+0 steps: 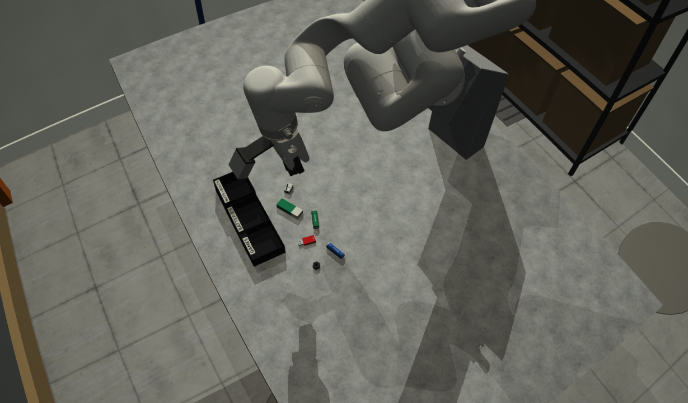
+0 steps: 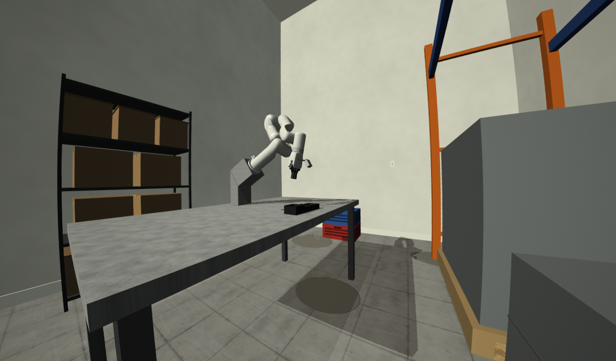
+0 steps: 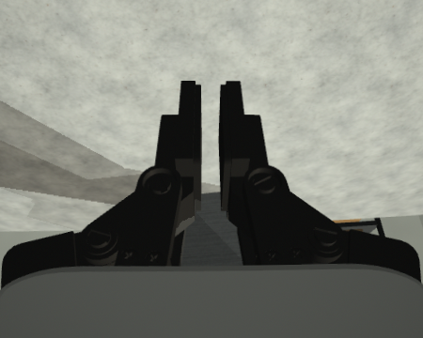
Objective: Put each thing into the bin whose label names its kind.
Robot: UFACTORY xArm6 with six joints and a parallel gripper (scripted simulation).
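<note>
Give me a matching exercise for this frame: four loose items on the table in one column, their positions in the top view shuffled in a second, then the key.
Things:
1. green battery
2. blue battery
3. red USB stick
4. small black nut

Places in the top view:
A. lowest in the picture of all the loose items
B. nearest the bin labelled GAMES
C. right of the green and white eraser
D. right of the red USB stick, farthest right of the four

Pairs: 1-C, 2-D, 3-B, 4-A
</note>
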